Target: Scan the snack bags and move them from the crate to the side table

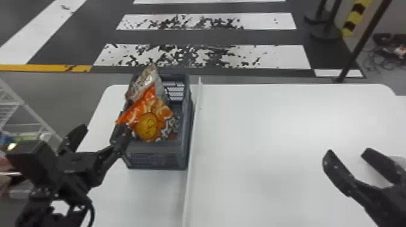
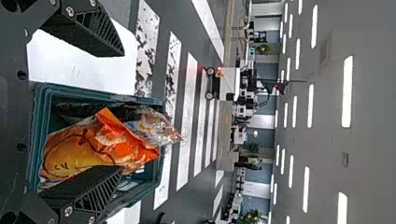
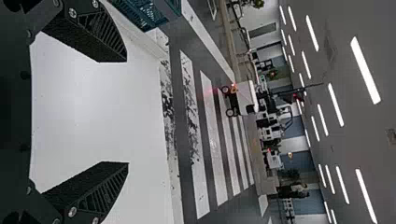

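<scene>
Beside the crate's left wall, my left gripper (image 1: 99,132) stands open, one finger close to the orange snack bag (image 1: 148,120). That bag leans inside the grey crate (image 1: 157,157), with a silver snack bag (image 1: 145,81) behind it rising over the rim. In the left wrist view the left gripper (image 2: 119,112) has its fingers wide apart, the crate (image 2: 36,140) and orange bag (image 2: 70,154) beyond them; one finger overlaps the bag's edge. My right gripper (image 1: 346,154) is parked over the white table's right side, and the right wrist view shows this gripper (image 3: 127,112) open with nothing between its fingers.
A thin raised white divider (image 1: 193,145) runs along the crate's right side. The white table (image 1: 272,126) spreads to the right of it. A wire rack (image 1: 27,111) stands at the far left, and a dark pole (image 1: 362,42) rises beyond the table's back right.
</scene>
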Tool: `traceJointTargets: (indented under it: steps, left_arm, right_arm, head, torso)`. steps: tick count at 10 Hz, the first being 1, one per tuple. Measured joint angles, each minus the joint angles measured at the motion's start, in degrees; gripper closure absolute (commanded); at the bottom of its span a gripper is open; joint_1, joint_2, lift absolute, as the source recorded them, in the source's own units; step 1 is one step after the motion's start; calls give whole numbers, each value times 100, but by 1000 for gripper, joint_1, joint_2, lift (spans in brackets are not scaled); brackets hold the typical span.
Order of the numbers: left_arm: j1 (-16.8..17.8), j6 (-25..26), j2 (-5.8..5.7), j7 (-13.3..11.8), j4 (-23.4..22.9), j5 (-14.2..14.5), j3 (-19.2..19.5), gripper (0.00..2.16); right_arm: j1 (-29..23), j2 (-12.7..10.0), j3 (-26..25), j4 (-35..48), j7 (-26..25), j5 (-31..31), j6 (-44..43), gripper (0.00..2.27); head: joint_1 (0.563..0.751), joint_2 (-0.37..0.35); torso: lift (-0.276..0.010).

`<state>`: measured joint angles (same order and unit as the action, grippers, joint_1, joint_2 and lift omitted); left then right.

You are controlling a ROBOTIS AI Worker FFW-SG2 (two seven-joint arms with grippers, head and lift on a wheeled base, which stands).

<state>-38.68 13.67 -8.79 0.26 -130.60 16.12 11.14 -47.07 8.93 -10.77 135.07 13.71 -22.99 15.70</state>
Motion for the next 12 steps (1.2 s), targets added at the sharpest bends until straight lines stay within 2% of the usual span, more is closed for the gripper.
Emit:
traceJointTargets:
  steps: [3,12]
  left_arm:
    - [402,462,3,-23,180,-3,6,137]
    - [1237,600,1,-223,983,15,-198,161]
  right_arm:
    - [84,32,13,-9,1,-15,113,140]
    - [149,65,5,-16,1,-4,229,140]
  head:
    - [695,118]
    - [695,96]
  torso:
    - [-87]
    - [-87]
